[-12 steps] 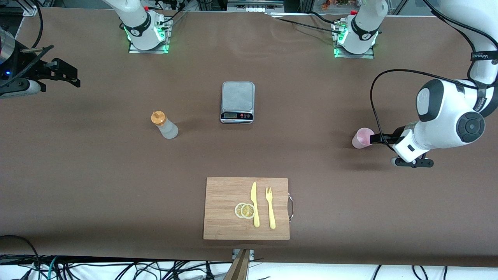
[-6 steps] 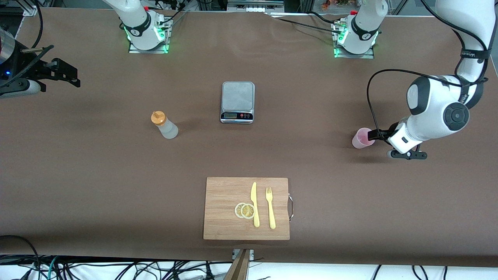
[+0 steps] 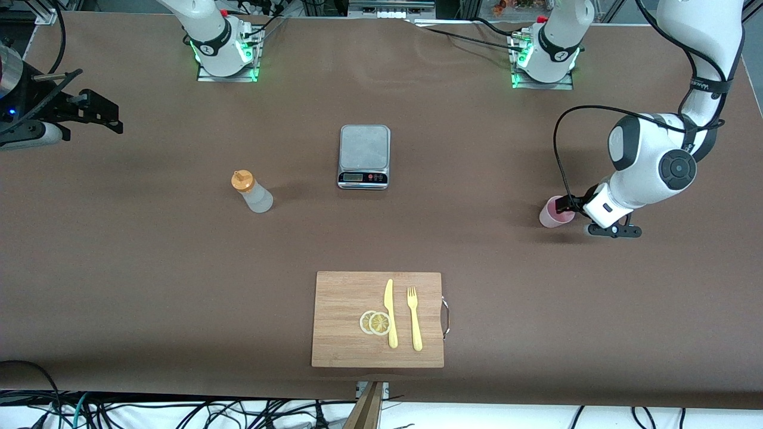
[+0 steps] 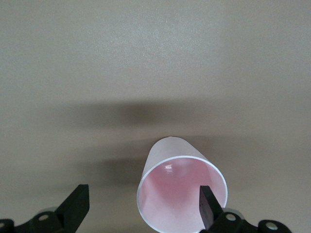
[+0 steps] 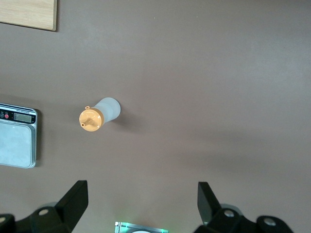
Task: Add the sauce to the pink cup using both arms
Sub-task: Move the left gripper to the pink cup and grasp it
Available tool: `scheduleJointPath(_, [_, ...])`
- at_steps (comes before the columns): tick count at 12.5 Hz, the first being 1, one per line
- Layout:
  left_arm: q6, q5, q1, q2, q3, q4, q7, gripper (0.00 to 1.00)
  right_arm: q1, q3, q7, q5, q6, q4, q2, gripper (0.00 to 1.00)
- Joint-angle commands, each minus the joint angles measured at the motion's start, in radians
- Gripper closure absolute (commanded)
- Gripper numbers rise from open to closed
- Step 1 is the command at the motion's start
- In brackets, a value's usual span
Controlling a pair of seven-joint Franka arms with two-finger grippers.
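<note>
at the pink cup (image 3: 553,214), the left gripper's (image 4: 141,206) fingers are open.

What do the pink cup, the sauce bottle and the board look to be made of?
Pink cup: thin translucent plastic, glossy; light passes through its wall. Sauce bottle: cloudy, probably soft plastic with an opaque orange cap. Cutting board: apparently bamboo or wood, matte, with visible grain strips.

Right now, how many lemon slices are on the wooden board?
2. Both lemon slices lie on the cutting board, overlapping each other, beside the yellow knife. No others are visible.
</note>
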Motion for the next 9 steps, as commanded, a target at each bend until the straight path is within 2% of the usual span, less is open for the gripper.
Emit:
scheduleJointPath(1, [0.056,0.018,-0.007,-0.031,0.007,-0.056,0.044,0.01,0.001,0.002,0.017,-0.007,-0.011,0.004,-0.009,0.0])
scheduleJointPath(5, [0.067,0.018,-0.005,-0.02,0.014,-0.061,0.05,0.02,0.001,0.003,0.016,-0.009,-0.008,0.004,-0.009,0.0])
scheduleJointPath(6, [0.069,0.018,-0.007,-0.02,0.02,-0.061,0.05,0.05,0.001,0.003,0.016,-0.009,-0.008,0.003,-0.009,0.0])
scheduleJointPath(7, [0.069,0.018,-0.007,-0.017,0.02,-0.061,0.05,0.11,0.001,0.002,0.016,-0.007,-0.009,0.004,-0.009,0.0])
scheduleJointPath(9, [0.069,0.016,-0.007,-0.011,0.02,-0.059,0.05,0.37,0.001,0.002,0.016,-0.009,-0.008,0.004,-0.009,0.0])
